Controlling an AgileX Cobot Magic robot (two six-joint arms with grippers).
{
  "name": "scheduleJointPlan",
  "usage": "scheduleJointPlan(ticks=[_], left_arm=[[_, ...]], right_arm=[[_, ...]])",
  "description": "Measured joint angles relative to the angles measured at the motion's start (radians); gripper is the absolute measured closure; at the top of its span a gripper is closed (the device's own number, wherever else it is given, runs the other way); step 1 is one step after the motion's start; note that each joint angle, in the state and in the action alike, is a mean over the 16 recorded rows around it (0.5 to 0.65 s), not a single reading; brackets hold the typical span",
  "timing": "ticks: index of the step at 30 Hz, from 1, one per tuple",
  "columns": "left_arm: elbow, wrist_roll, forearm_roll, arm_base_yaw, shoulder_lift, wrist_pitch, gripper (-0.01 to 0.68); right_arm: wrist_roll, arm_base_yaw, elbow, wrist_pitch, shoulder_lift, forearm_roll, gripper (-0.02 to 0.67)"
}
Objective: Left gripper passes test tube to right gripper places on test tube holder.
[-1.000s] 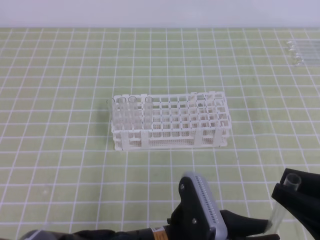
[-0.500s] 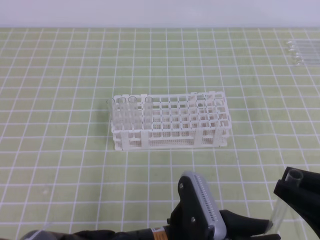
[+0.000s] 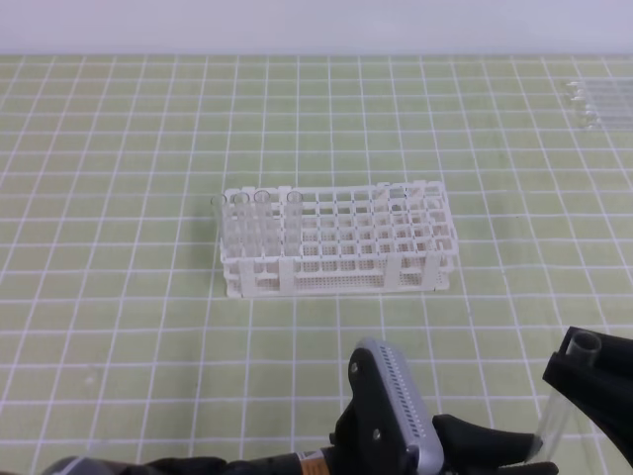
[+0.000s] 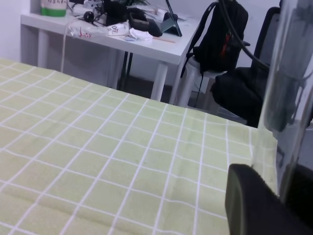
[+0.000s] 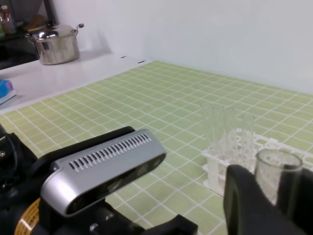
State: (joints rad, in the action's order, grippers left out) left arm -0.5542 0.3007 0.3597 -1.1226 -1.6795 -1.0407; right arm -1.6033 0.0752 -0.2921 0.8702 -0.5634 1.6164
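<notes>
Moved: barely anything, my right gripper and the test tube just dropped a hair toward the bottom edge, left gripper sat put.
Tube spot: well in front of the test tube holder and off to its right, up in the air between both sets of fingers.
Tube axis: near upright, open rim up, round end hidden low.
Right hand: fingers closed on the tube near its rim, I'd say it has it.
Left hand: finger right against the lower glass, can't tell if it's clamped or letting go.
Progress: handover is about halfway, I reckon; release, carry and slotting into the holder are all left.
Holder: already has a few tubes standing at its left end.
</notes>
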Motion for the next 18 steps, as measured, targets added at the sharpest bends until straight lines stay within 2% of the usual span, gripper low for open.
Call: scheduleJointPlan(ticks=[6,18], left_arm=[[0.002,0.000,-0.014,0.000,0.000,-0.013,0.620],[0.002,0.016,-0.033,-0.001,0.001,-0.011,0.484]], right_arm=[[-0.004,0.000,-0.001,0.003,0.000,0.004,0.545],[-0.012,0.000,0.000,0.014,0.000,0.005,0.545]])
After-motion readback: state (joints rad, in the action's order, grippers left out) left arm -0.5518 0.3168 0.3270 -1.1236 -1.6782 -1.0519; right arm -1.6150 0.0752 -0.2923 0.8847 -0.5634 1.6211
